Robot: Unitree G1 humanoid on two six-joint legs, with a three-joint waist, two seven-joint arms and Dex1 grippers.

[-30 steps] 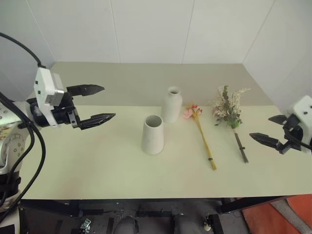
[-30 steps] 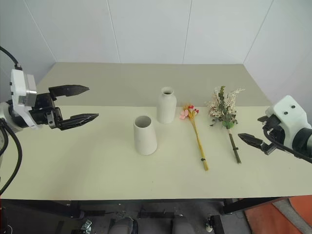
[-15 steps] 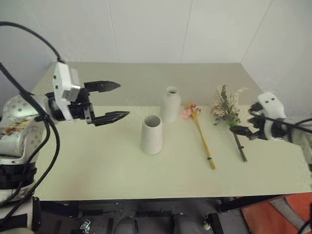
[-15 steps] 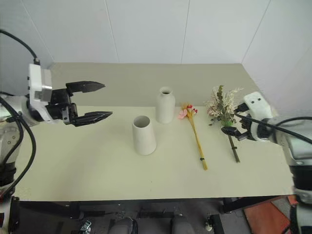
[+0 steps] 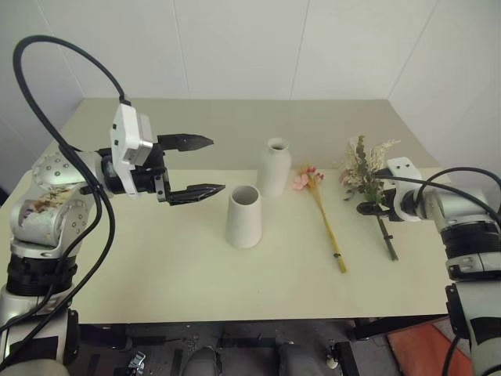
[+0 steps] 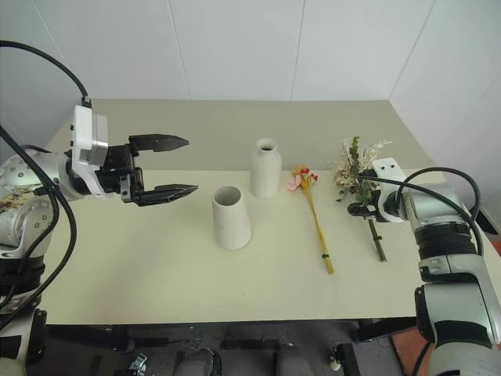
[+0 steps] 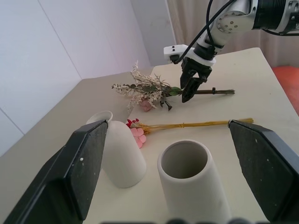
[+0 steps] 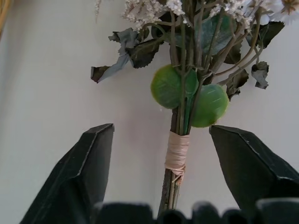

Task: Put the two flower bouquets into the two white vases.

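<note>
Step in hand: approach to the first pickup. Neither bouquet is in a vase yet; both lie flat on the counter (image 5: pixel 156 266).

Right claw (image 8: pixel 161 161): lowered over the bushy bouquet (image 5: pixel 366 174), its fingers spread to either side of the twine-wrapped stem (image 8: pixel 177 156). The right wrist view shows a clear gap on both sides, so nothing is gripped. Whether the fingertips already touch the counter is hard to judge from the head views.

Left claw (image 5: pixel 197 166): held above the counter toward its left side, fingers wide apart, empty, pointing toward the vases.

Bushy bouquet: toward the right edge of the counter, cream-and-green head toward the far edge, dark stem trailing toward the near edge.

Slim bouquet (image 5: pixel 322 211): between the bushy bouquet and the vases, pink and red flowers (image 5: pixel 305 178) just beside the bottle vase, yellow straw stems running toward the near edge.

Bottle vase (image 5: pixel 275 168): upright near the middle of the counter, narrow neck.

Cone vase (image 5: pixel 244 216): upright, nearer the near edge and slightly left of the bottle vase, wide open mouth, apart from it.

Next move, as a judgement: close the right claw on the bound part of the stem, lift, tip the bunch stem-down, then carry it left. The bushy bunch probably suits the wide cone mouth better.

Risk: the stem is thin and lies flat, so the fingers may slide over it.
</note>
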